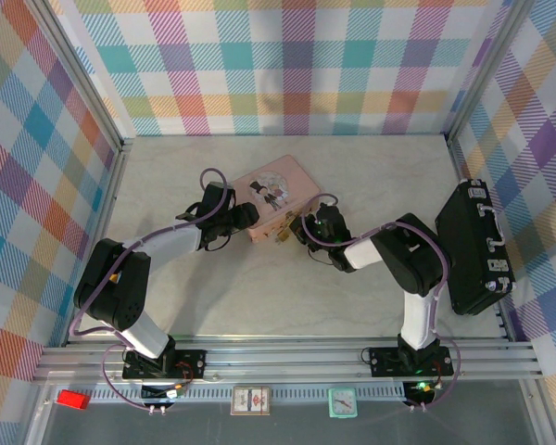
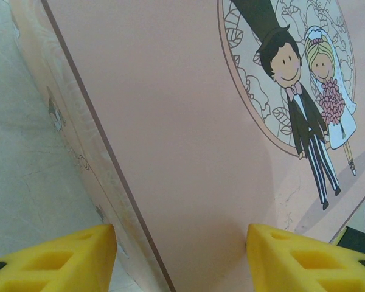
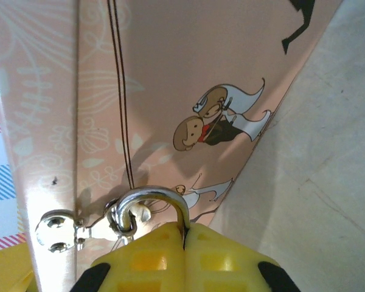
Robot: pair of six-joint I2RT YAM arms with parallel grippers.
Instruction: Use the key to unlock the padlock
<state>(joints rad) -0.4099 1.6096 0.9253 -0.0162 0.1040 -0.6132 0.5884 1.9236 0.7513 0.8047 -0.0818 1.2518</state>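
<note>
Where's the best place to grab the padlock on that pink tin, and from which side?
The padlock hangs off the clasp by a thin curved shackle, poor for pads, so grip its body, from that clasp side. The right gripper is shut under the shackle.

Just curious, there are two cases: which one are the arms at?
The pink tin with the cartoon couple; the left tool and right tool both reach it. The black case lies apart, far right.

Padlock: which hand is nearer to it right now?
Right. The right hand is shut on the padlock at the clasp; the left hand is open across the tin's left edge, apart from it.
</note>
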